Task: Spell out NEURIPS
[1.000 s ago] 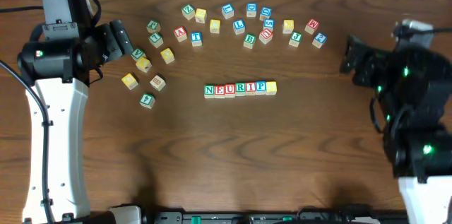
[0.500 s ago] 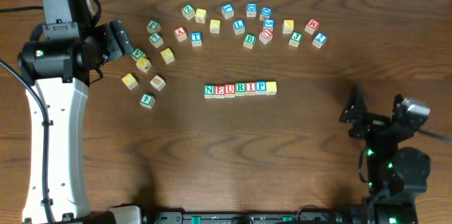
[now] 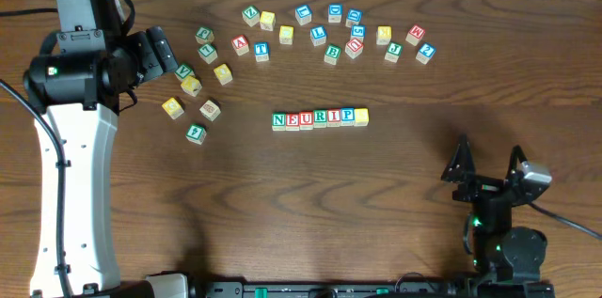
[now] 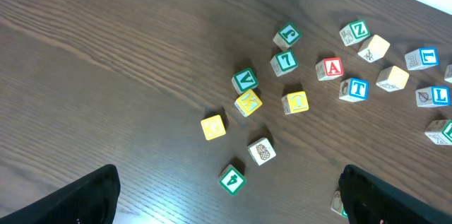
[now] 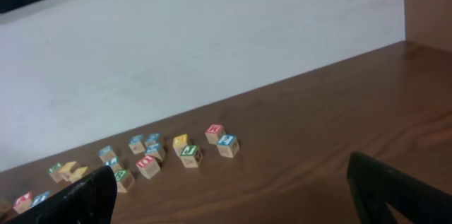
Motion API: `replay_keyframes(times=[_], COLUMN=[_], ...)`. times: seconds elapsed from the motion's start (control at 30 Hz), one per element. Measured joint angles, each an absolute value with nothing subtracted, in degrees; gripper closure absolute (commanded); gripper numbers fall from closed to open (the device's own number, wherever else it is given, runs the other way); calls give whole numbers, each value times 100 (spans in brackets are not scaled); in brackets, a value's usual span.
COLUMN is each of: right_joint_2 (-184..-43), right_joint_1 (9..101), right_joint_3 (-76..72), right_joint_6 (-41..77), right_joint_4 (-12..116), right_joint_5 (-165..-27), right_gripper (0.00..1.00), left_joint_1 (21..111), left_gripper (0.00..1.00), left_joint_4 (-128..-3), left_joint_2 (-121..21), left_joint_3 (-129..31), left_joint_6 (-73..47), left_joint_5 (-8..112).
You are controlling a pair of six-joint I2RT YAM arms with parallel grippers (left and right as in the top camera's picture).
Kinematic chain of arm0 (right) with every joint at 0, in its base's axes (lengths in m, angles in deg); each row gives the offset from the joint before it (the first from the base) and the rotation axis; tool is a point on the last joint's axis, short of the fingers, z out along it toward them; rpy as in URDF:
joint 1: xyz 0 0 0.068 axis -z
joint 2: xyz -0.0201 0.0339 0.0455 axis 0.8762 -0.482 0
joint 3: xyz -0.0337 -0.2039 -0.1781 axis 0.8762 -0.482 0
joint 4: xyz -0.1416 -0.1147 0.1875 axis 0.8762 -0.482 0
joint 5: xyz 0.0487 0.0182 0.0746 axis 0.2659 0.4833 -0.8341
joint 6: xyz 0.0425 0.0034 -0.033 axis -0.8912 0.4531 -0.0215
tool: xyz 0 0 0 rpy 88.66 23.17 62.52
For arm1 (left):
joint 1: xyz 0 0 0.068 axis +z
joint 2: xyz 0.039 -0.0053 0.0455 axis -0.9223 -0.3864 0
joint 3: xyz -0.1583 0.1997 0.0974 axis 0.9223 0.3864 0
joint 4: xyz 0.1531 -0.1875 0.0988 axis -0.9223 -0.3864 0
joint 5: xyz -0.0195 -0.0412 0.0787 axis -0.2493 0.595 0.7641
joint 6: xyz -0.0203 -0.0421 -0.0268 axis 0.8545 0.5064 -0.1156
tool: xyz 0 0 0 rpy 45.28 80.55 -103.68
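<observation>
In the overhead view the cubes stand in one straight row at mid-table: green N, red E, red U, green R, red I, blue P and a plain yellowish cube, touching side by side. My left gripper hangs open at the back left, well away from the row, with nothing between its fingers. Near the front right, my right gripper is open and empty too, its fingers spread wide.
Several other letter cubes form an arc along the back. A loose cluster of cubes lies beside my left gripper, including a green cube and a yellow one. The table's far edge meets a white wall.
My right arm has drawn back from the right side to the front right of the table, gripper still open. The left arm and the cubes have not moved.
</observation>
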State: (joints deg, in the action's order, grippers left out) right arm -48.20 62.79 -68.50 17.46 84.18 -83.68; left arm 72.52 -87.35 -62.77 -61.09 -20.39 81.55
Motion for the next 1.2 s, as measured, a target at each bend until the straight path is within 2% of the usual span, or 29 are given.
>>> replay_keyframes(times=[0.3,0.43,1.2], right_joint_2=[-4327,-4316,-4313], right_joint_1=[6279,6279,6279], right_joint_3=[-7324,-7521,-7536], right_joint_6=[1746,1722,1722], right_joint_4=[8457,8086,8092], right_joint_5=[-8368,-8373,-8436], right_gripper=[1,1,1], left_joint_1=[7252,7252,7252], left_gripper=[2,2,2], left_joint_4=[-8733,-8735,-8738], left_joint_2=[-6277,-6277,-6277], left_joint_3=[-6109,-6111,-6111], left_joint_6=[-2039,-2039,-2039], left_joint_5=[8155,8155,8155])
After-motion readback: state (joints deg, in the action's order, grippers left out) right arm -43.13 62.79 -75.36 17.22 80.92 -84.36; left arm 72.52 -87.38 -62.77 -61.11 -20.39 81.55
